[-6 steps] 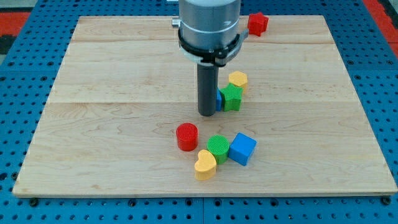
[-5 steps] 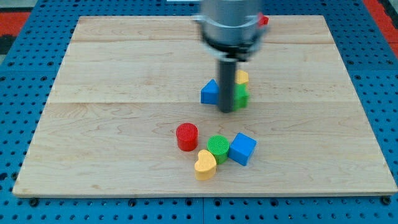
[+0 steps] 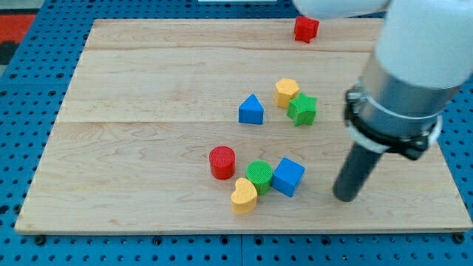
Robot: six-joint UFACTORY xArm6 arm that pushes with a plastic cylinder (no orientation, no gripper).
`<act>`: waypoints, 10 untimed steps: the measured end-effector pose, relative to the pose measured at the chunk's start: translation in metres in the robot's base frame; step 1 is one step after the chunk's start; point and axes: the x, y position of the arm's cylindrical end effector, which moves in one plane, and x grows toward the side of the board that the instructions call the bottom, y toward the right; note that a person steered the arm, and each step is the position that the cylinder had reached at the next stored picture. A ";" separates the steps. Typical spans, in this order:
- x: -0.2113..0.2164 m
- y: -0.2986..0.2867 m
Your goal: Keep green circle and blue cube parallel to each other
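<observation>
The green circle (image 3: 259,176) and the blue cube (image 3: 288,176) sit side by side near the view's bottom centre, touching. A yellow heart (image 3: 244,196) touches the green circle from below left. My tip (image 3: 345,197) rests on the board to the right of the blue cube, a short gap away from it.
A red cylinder (image 3: 222,162) stands left of the green circle. A blue triangle (image 3: 251,110), a yellow hexagon-like block (image 3: 287,92) and a green star (image 3: 301,109) lie mid-board. A red block (image 3: 306,29) sits at the top edge of the wooden board (image 3: 133,148).
My tip moved from the middle cluster to the lower right, beside the blue cube. The green star now lies slightly further right and the blue triangle is uncovered.
</observation>
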 end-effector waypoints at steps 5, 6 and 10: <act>0.035 -0.076; 0.022 -0.105; -0.032 -0.097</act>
